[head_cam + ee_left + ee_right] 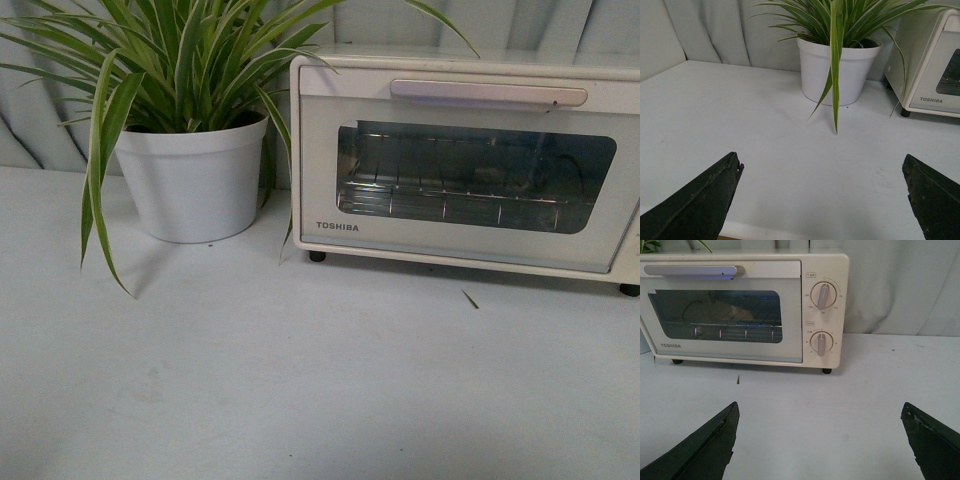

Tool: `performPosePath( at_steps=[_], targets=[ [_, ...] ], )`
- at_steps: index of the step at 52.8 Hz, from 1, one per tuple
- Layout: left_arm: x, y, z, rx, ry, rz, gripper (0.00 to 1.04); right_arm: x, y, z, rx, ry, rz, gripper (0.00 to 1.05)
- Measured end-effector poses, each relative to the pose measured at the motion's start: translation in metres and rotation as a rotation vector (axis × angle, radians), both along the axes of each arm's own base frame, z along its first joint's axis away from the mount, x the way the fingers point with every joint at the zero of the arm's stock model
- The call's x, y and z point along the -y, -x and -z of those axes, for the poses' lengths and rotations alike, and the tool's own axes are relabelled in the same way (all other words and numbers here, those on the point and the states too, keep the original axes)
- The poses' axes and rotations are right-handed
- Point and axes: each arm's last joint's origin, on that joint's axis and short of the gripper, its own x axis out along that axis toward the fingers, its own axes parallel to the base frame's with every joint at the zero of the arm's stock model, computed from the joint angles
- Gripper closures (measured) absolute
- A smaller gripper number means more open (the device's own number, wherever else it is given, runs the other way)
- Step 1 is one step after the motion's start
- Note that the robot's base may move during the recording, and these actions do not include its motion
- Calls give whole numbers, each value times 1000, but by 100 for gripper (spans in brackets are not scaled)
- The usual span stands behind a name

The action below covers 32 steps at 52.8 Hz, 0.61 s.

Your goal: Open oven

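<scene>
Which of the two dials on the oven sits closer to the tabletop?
The lower dial on the oven, just above the black foot. The other dial sits higher up, closer to the level of the handle.

The left gripper point(821, 162) is spread wide, its two dark, wedge-shaped fingers point(700, 200) far apart and closed on nothing. The right gripper point(820, 410) is spread just as wide, its fingers point(702, 447) likewise dark and tapered. Both point forward, roughly level.

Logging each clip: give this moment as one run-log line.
oven: door shut | handle: untouched | left end effector: open | right end effector: open, facing oven | stage: before approach
</scene>
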Motion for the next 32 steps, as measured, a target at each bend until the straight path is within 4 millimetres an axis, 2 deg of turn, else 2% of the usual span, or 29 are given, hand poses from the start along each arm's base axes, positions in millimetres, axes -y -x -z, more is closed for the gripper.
performPosePath(
  at_steps=[29, 32],
  targets=[
    [0, 0, 0, 0, 0, 0, 6, 0, 0, 0, 0, 0, 0, 9],
    [0, 0, 2, -62, 46, -33, 6, 0, 0, 0, 0, 0, 0, 9]
  ],
)
